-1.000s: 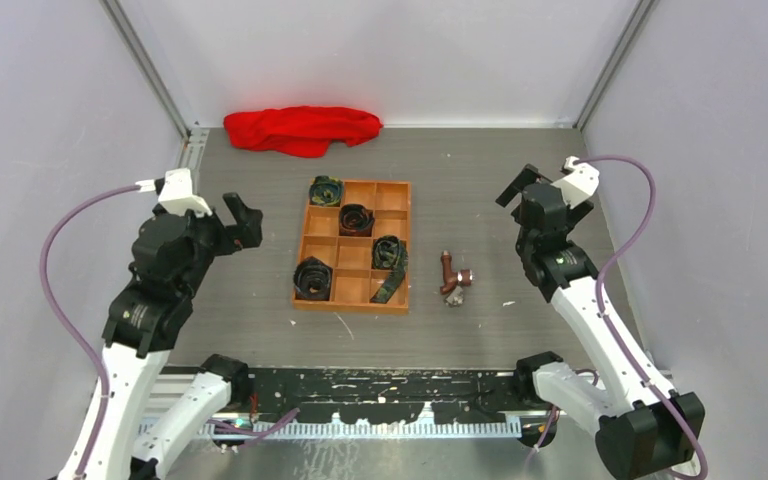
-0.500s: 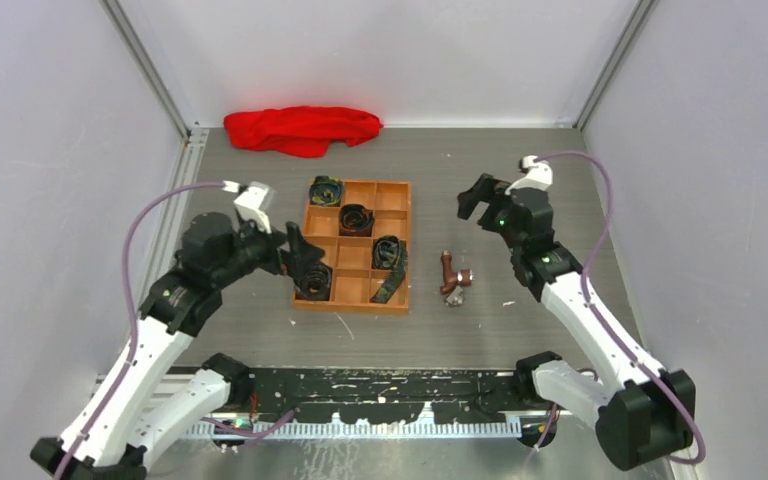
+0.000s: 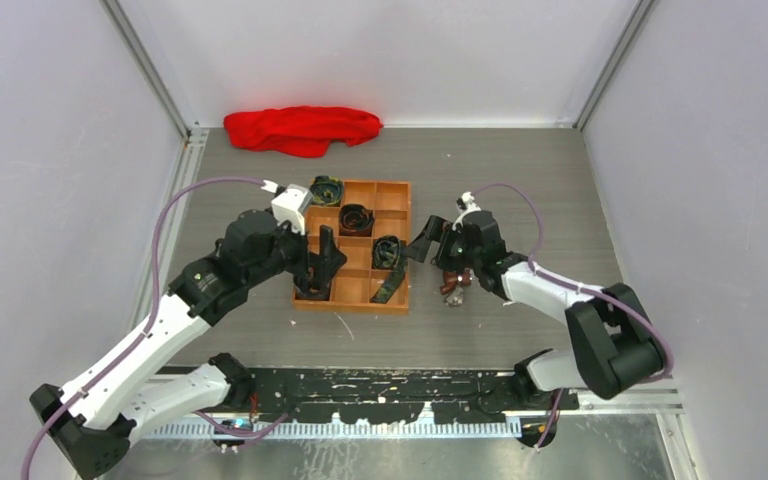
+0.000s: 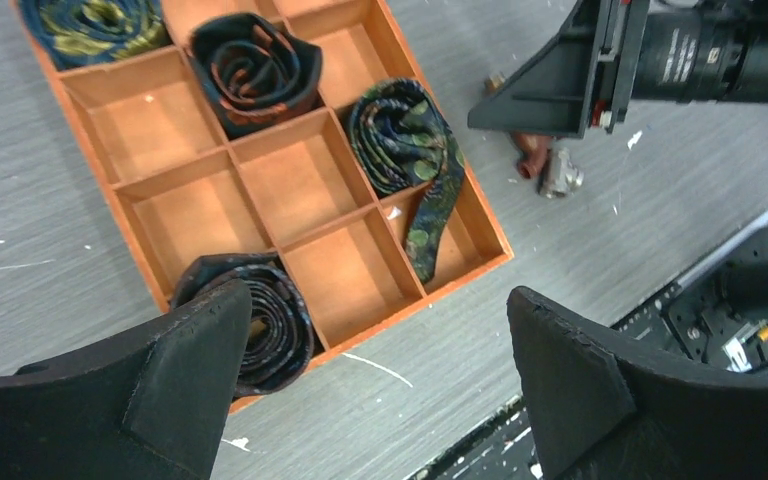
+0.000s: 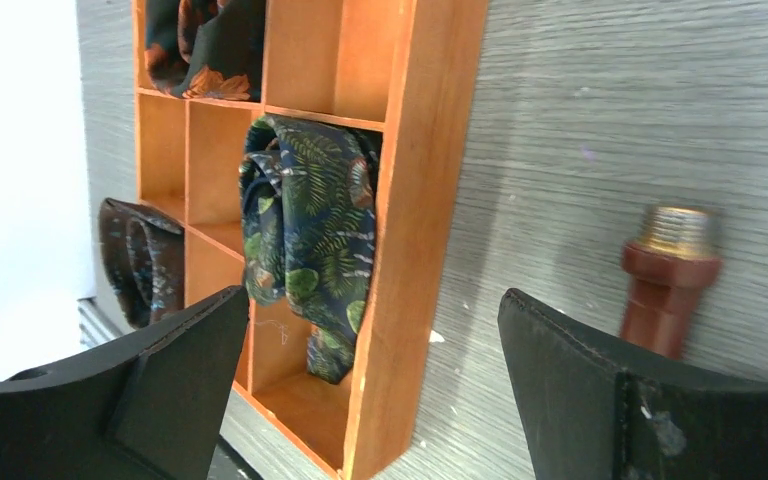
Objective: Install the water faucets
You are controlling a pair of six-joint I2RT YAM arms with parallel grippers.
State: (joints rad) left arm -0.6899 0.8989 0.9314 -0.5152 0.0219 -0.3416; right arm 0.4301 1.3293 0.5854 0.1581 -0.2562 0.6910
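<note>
Right gripper (image 3: 428,247) wide, empty, at tray (image 3: 355,304) edge beside water faucets (image 3: 452,278) | left gripper (image 3: 326,262) wide, empty, over tray.

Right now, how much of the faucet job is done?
Nothing looks installed yet: the small reddish-brown metal water faucets lie loose on the grey table beside the orange compartment tray. Nothing is in hand; the right gripper is open near them, the left gripper open above the tray. Grasping and fitting them is all still to do.
</note>
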